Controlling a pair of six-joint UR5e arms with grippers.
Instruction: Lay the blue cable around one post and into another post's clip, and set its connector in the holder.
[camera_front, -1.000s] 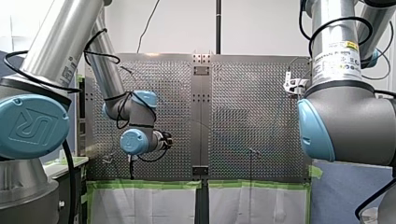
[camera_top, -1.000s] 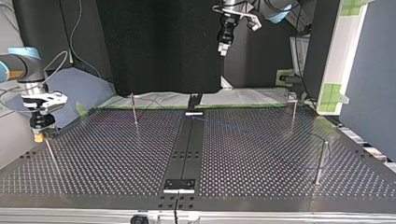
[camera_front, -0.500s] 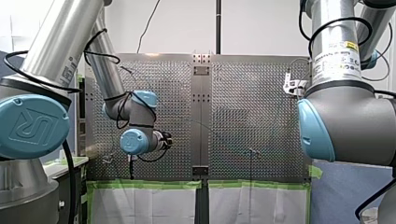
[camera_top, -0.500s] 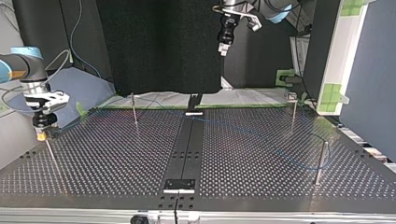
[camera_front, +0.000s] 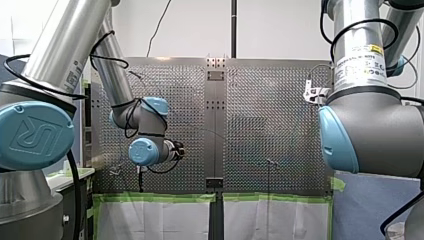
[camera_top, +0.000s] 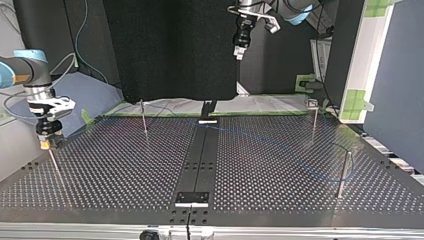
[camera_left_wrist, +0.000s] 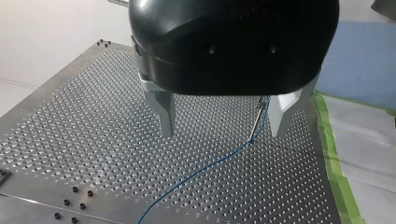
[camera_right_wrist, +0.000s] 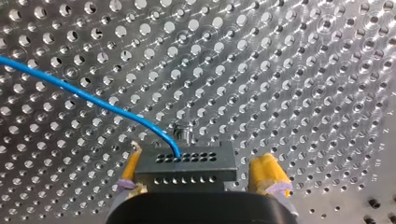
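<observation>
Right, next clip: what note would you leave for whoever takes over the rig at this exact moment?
My left gripper: open, empty, held high above the table.
My right gripper: low at the top view's left, by a thin post's top. The connector is right at it; I cannot tell whether it is gripped.
Blue cable: lies across the table and rises at a second post ahead of my left gripper. I cannot tell whether it is clipped.
Done: routing looks partly laid.
Left: check post and clip, seat the connector. I cannot make out a holder.
</observation>
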